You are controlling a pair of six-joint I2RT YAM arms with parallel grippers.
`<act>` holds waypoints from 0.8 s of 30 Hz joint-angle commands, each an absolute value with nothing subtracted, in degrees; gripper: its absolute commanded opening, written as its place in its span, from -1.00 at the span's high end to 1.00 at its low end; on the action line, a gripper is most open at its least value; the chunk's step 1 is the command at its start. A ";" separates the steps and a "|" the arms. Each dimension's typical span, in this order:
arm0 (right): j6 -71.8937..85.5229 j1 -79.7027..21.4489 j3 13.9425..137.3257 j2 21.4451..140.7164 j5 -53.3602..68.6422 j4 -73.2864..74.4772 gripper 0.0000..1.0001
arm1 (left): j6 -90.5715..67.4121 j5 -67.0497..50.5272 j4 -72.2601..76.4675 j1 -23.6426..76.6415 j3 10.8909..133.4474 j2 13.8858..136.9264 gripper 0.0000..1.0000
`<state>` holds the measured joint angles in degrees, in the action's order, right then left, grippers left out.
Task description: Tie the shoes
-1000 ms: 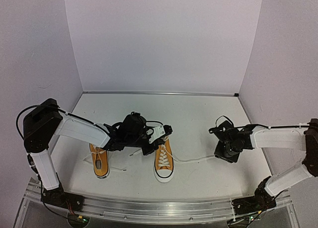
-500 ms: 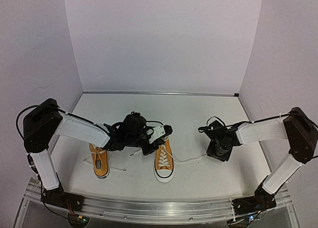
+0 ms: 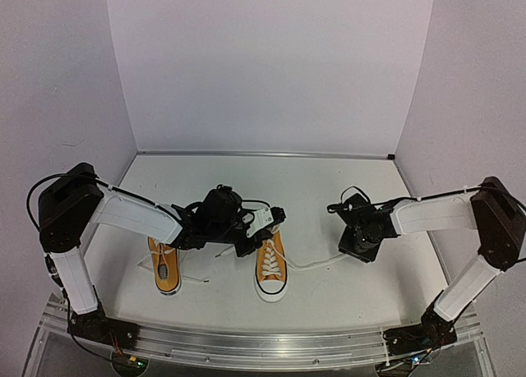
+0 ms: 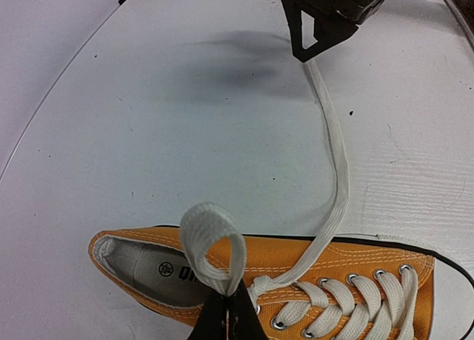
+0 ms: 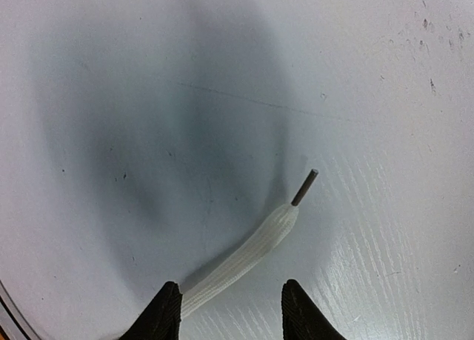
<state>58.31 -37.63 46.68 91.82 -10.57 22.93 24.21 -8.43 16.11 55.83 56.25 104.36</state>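
Note:
Two orange-yellow shoes stand side by side, toes toward the arms: one [image 3: 165, 267] on the left, one [image 3: 270, 270] in the middle. My left gripper [image 3: 253, 244] is shut on a white lace loop [image 4: 211, 244] pinched just above the middle shoe [image 4: 355, 273], its tips [image 4: 227, 312] at the loop's base. The other lace [image 4: 338, 158] runs flat across the table to my right gripper [image 3: 359, 245]. That gripper [image 5: 231, 310] hangs open over the lace end [image 5: 248, 255], which lies by its left finger [image 5: 164, 312]; the aglet [image 5: 304, 187] points away.
The white table [image 3: 320, 188] is walled by pale panels at the back and both sides. A metal rail [image 3: 263, 344] runs along the near edge by the arm bases. The left shoe's laces [image 3: 193, 276] lie loose on the table.
My right gripper has slid left toward the middle shoe, its arm folding in, and its jaws have widened. The left gripper keeps the loop pinched in place.

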 commanded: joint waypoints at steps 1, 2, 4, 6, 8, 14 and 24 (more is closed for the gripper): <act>57.88 -37.49 50.46 97.61 -10.65 21.48 0.15 | 25.05 -9.44 18.16 55.99 58.43 105.01 1.00; 57.95 -37.58 50.66 98.41 -10.51 21.09 0.16 | 25.06 -9.50 18.19 55.99 58.44 104.96 1.00; 58.19 -37.55 50.79 99.84 -10.42 20.58 0.20 | 25.22 -9.69 18.22 55.99 58.55 104.88 1.00; 58.30 -37.55 50.81 100.87 -10.10 20.47 0.22 | 25.36 -9.81 18.10 55.99 58.73 104.78 1.00; 58.78 -37.53 50.35 101.35 -9.60 20.29 0.26 | 25.46 -9.91 17.94 55.99 58.86 104.68 1.00; 59.05 -37.47 48.62 101.14 -8.63 18.98 0.88 | 25.79 -9.93 17.93 55.99 58.83 104.59 1.00; 53.50 -37.49 52.04 96.10 -7.27 16.74 1.00 | 27.36 -10.13 18.37 55.99 57.45 103.41 1.00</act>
